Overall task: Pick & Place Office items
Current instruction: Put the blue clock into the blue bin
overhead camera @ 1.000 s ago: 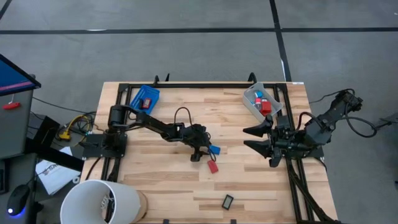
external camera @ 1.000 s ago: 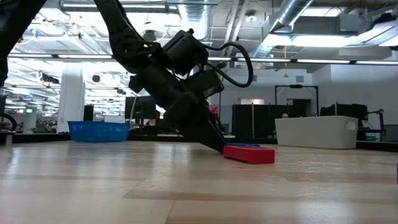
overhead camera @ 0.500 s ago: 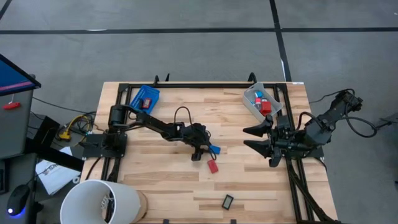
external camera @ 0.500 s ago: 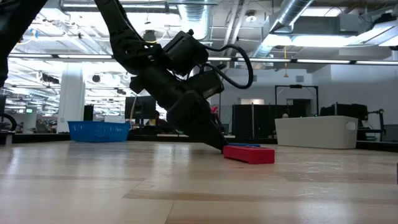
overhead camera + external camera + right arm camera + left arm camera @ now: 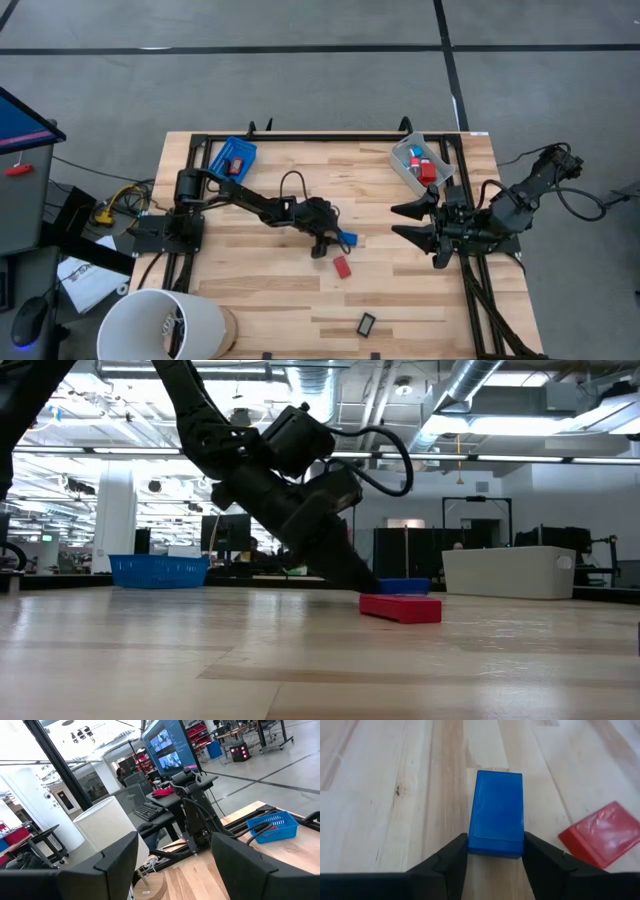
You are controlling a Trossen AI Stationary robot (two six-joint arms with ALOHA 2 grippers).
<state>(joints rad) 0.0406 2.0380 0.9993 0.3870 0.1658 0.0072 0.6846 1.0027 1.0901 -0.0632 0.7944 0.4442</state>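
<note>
Dark left arm slants down from upper left; its end effector sits low over the pale wooden bench. Small blue block at its tip, just off the surface. Flat red rectangular block lies on the bench directly below and in front. Blue mesh plastic tray far left; white rectangular bin far right.

A blue block sits pinched at mid-table, a flat red block just beside it.
</note>
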